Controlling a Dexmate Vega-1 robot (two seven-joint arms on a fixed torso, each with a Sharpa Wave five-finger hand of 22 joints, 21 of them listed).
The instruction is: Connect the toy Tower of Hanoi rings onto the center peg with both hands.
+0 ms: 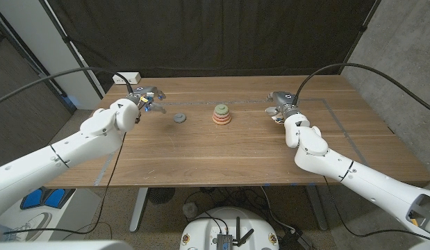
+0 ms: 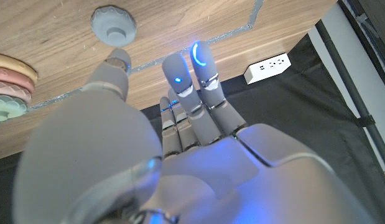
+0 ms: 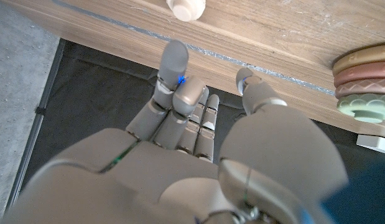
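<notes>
Four stacked rings [image 1: 221,116], one grey ring [image 1: 179,118], one white piece [image 3: 186,9].

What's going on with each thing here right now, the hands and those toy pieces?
Left hand: open, holding nothing.
Right hand: open, holding nothing.
Ring stack: stacked on the table's middle.
Grey ring: loose, flat on the table.
Cream piece: loose on the table.

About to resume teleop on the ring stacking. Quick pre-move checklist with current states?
1. Ring stack upright at table centre: ok.
2. Loose grey piece free on the table, between the left hand and the stack: ok.
3. Left hand holds nothing, fingers apart: ok.
4. Right hand holds nothing: ok.
5. Small white piece on the table ahead of the right hand's fingers: ok.
6. Peg top free for another ring: cannot tell.
</notes>
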